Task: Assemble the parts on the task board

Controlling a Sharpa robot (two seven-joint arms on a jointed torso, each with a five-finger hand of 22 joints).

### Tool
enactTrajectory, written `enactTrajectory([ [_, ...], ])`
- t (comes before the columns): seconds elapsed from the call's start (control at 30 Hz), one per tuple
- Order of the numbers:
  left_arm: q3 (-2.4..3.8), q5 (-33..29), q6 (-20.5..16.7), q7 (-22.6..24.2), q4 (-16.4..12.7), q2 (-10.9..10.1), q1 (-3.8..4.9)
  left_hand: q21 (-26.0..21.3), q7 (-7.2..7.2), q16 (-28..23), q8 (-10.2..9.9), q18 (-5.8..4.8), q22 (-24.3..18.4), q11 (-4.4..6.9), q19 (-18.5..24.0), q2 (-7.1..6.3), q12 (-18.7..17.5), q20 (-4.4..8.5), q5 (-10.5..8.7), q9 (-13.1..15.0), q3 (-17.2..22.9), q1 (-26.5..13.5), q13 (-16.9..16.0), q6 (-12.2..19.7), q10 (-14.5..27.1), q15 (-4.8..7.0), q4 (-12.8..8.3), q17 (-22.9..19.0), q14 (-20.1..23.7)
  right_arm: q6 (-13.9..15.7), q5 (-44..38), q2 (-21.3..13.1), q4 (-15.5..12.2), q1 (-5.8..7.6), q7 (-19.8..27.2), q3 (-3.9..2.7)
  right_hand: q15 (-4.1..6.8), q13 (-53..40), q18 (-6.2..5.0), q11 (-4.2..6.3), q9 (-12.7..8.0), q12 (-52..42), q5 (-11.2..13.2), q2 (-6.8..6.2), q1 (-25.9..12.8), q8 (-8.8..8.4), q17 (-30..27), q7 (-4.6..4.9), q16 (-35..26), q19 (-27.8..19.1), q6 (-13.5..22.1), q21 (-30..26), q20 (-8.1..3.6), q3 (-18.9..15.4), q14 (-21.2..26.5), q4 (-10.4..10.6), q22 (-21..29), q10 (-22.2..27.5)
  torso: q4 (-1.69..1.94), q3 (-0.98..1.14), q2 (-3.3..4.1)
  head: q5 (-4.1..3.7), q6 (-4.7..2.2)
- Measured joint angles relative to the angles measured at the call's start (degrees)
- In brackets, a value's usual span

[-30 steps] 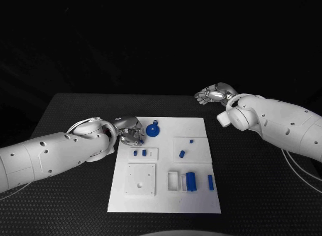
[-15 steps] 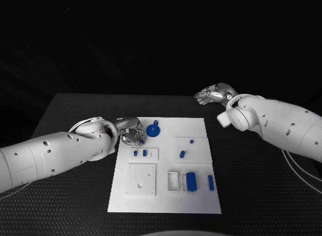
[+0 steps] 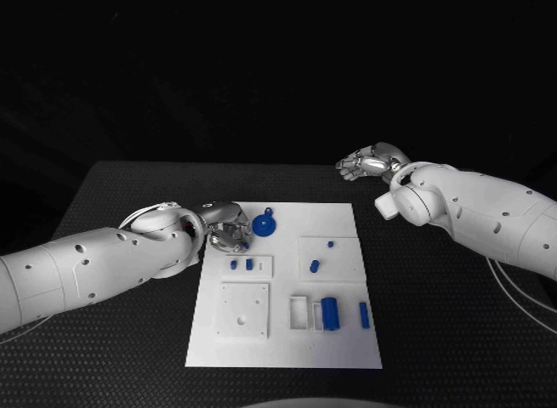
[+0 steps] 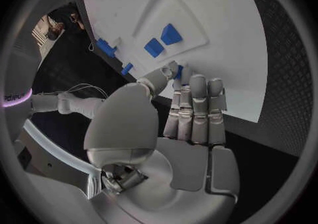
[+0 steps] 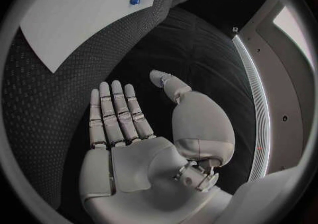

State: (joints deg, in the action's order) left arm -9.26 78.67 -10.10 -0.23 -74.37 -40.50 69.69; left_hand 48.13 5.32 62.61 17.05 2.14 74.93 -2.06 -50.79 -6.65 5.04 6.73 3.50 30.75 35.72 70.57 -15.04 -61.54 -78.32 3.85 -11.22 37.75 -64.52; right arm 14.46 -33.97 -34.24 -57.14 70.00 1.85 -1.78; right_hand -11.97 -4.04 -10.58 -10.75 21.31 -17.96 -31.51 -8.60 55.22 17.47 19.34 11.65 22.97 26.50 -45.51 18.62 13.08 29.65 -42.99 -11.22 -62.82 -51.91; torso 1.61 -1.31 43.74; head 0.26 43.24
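White task board (image 3: 339, 340) on black table (image 3: 462, 340)

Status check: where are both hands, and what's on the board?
Left hand at task board far-left edge, fingertips on a small blue part. Right hand open, off the board. Nothing in the way.

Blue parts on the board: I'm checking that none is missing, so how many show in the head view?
8: a round one beside the left hand, one at its fingertips, two small ones, two right of centre, two near the front edge. The left hand may hide others.
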Motion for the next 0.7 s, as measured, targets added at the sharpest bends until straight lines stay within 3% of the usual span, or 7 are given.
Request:
enactTrajectory([
  [0.3,-0.15,0.11,0.05,0.01,0.59,0.70,0.01,0.00,-0.01,0.23,0.11,-0.02,-0.01,-0.22,0.00,-0.09,0.01,0.00,-0.01,-0.04,0.06,-0.14,-0.08,-0.19,-0.22,0.04,0.06,0.00,-0.22,0.00,0.00,0.03,-0.08,0.00,0.00,-0.01,0.00,0.00,0.00,0.00,0.00,0.00,0.00,0.00,0.00,0.00,-0.05,0.00,0.00,0.00,0.00,0.00,0.00,0.00,0.00,0.00,-0.01,0.00,0.06,-0.01,-0.01,0.00,0.04],
  [0.53,-0.96,0.08,-0.16,0.19,0.62,0.69,0.03,0.00,0.00,0.23,-0.06,-0.02,-0.01,-0.20,0.00,0.05,0.25,0.00,-0.01,-0.10,0.32,-0.35,-0.16,-0.18,-0.43,0.12,0.04,0.00,-0.30,0.00,0.00,0.01,-0.12,-0.01,0.00,-0.01,0.00,0.00,0.00,0.00,0.00,0.00,0.00,0.00,0.00,-0.01,-0.05,0.00,0.00,0.00,0.00,0.00,0.00,0.00,0.00,0.00,-0.05,0.00,-0.01,0.00,-0.01,0.13,-0.11],
  [0.7,-1.15,0.08,-0.50,0.23,0.71,0.77,-0.12,0.23,-0.02,0.23,-0.01,-0.05,-0.02,-0.10,0.00,0.22,0.02,0.00,0.00,-0.09,0.33,-0.19,-0.16,-0.15,-0.53,0.10,0.03,0.06,-0.32,0.00,0.00,0.01,-0.16,-0.03,0.00,-0.01,0.00,0.00,0.00,0.00,0.00,0.00,0.00,0.00,0.00,-0.01,-0.05,0.00,0.00,0.00,0.00,0.00,0.00,0.00,0.00,0.00,-0.05,0.00,0.03,0.01,-0.02,0.05,-0.04],
])
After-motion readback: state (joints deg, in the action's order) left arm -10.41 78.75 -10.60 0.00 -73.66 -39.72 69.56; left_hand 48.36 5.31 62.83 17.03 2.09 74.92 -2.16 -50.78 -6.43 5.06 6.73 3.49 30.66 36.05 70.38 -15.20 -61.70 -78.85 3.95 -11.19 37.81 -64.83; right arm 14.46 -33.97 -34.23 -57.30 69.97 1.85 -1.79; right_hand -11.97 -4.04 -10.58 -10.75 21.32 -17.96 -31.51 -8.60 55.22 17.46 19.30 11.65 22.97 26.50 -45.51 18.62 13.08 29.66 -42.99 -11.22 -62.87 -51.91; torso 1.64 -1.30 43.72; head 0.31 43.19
